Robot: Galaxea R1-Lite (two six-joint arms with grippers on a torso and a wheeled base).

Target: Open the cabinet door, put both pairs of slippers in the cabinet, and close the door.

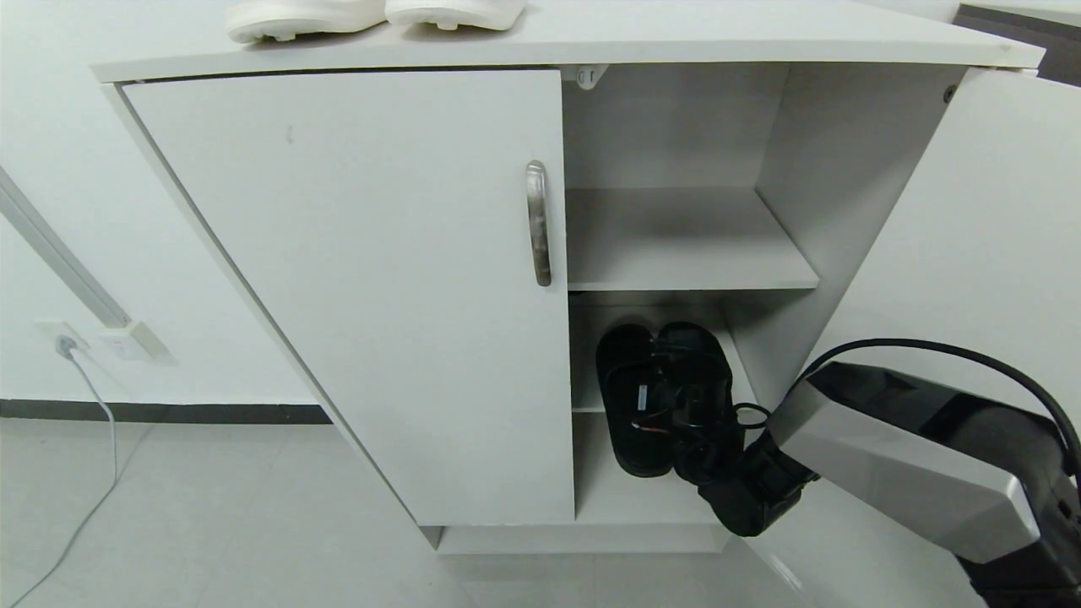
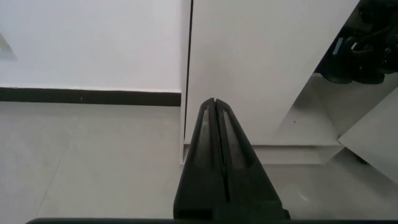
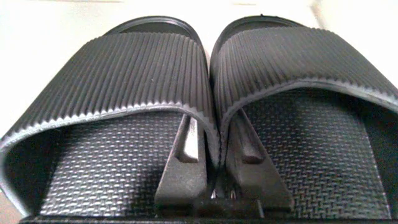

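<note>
A pair of black slippers [image 1: 659, 397] is held side by side below the cabinet's middle shelf, behind the open right door [image 1: 996, 236]. My right gripper [image 1: 718, 464] is inside the opening at their near ends. In the right wrist view the right gripper [image 3: 216, 149] is shut on the two inner strap edges of the black slippers [image 3: 149, 68], one finger inside each. A pair of white slippers [image 1: 372, 15] rests on the cabinet top. My left gripper [image 2: 214, 109] is shut and holds nothing, low in front of the closed left door [image 2: 249, 56].
The left door [image 1: 338, 279] is closed, with a metal handle [image 1: 538, 224] at its right edge. The middle shelf [image 1: 676, 245] holds nothing. A wall socket with a cable [image 1: 63, 344] sits low on the wall at the left. Grey floor [image 2: 93, 162] spreads before the cabinet.
</note>
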